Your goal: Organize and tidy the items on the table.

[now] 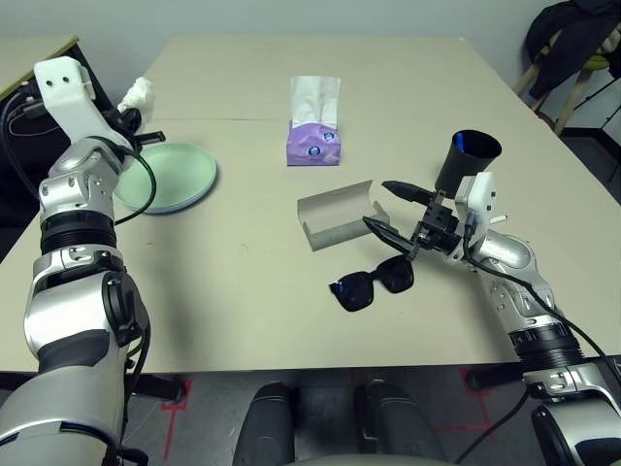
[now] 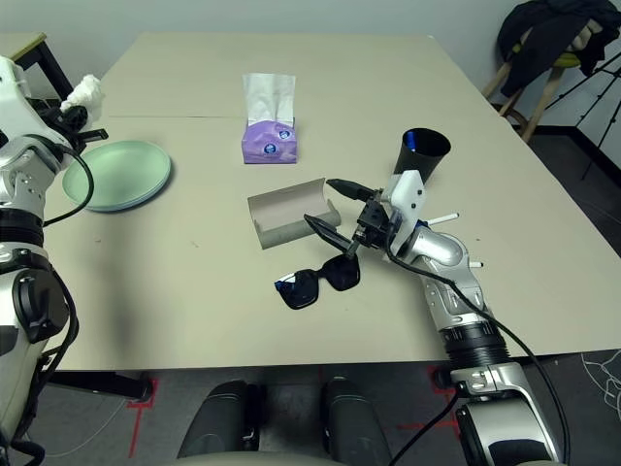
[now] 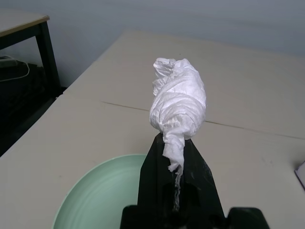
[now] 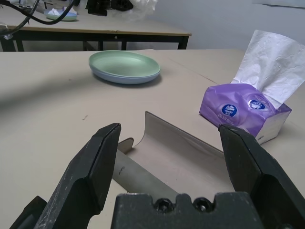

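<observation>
My left gripper (image 1: 129, 115) is shut on the crumpled white tissue (image 3: 178, 100) and holds it in the air over the far-left rim of the pale green plate (image 1: 173, 175). That plate sits stacked on a pale blue one (image 4: 125, 76). My right gripper (image 1: 378, 204) stands open, hovering at the right end of the grey glasses case (image 1: 335, 216), which lies open with nothing between the fingers. The black sunglasses (image 1: 374, 282) lie just in front of the case, below the gripper. The black cup (image 1: 468, 160) stands behind my right wrist.
A purple tissue box (image 1: 313, 141) with a white tissue sticking up stands behind the case. A dark-legged side table (image 1: 29, 58) is at the far left. A chair draped with dark clothing (image 1: 572, 49) stands beyond the table's far right corner.
</observation>
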`<act>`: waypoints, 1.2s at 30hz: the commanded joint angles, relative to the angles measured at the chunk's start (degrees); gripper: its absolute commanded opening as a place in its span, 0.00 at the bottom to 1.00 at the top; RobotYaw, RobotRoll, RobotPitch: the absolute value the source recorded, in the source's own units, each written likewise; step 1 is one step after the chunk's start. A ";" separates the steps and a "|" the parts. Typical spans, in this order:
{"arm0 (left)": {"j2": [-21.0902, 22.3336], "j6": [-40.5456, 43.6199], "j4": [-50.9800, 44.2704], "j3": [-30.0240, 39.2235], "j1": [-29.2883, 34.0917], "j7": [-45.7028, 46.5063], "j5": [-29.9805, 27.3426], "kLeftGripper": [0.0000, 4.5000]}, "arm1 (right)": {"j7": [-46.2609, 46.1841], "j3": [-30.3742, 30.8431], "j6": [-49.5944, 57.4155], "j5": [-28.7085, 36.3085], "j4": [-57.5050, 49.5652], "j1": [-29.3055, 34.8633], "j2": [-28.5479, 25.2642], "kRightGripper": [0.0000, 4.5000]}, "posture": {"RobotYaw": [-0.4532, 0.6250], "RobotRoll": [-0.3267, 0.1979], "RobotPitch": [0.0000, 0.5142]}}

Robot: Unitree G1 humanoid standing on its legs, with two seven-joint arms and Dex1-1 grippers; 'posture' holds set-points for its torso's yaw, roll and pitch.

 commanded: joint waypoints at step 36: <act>-2.09 -3.83 -26.20 -14.84 23.32 -44.47 -6.21 1.00 | 1.14 -2.15 8.26 3.31 -3.05 -2.15 -1.82 1.00 | 0.53 0.62 0.20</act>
